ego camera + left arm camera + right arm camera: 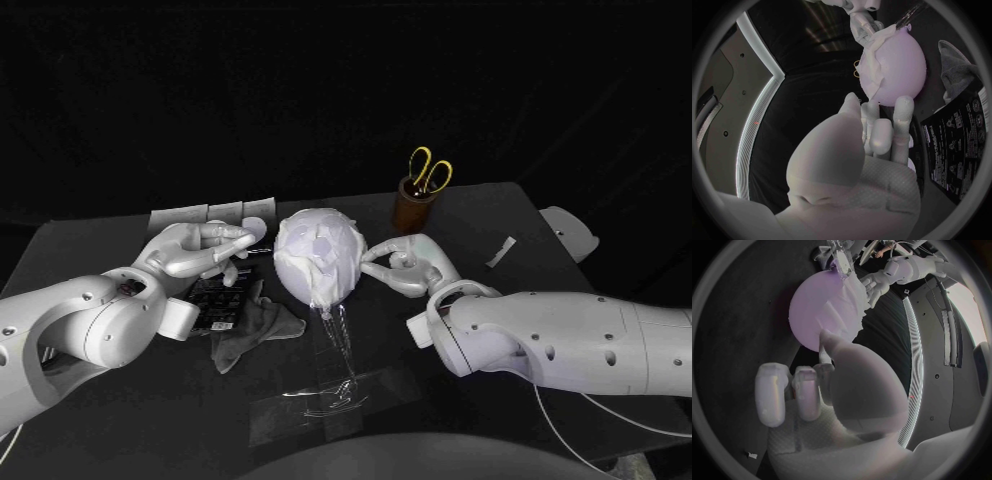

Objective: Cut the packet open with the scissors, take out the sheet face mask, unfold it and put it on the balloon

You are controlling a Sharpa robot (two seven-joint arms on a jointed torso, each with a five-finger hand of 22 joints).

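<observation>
Centre of table [188, 410]: balloon [901, 65], raised on clear stand [339, 395]. Long axis far to near, narrow end toward the near side.

On the balloon: sheet face mask [310, 262], already draped over it, creased and not yet smooth.

Just left of the balloon: left hand [202, 250]. Fingers part-curled and apart, tips a little short of the mask's left edge, nothing seen between them.

Just right of the balloon: right hand [404, 262]. Thumb and one finger drawn into a ring against the mask's right edge. Cannot tell whether the edge is pinched or merely touched.

Key relation: hands opposed across the balloon's short axis, the right at the mask, the left clearly farther off. Probable remaining work is smoothing the mask along the long axis, with some risk of pushing the balloon over on its stand.

Near left, beside the left hand: packet [224, 295], black, lying flat, and grey cloth [257, 328].

Far right: scissors [428, 172], handles up in brown cup [415, 212].
</observation>
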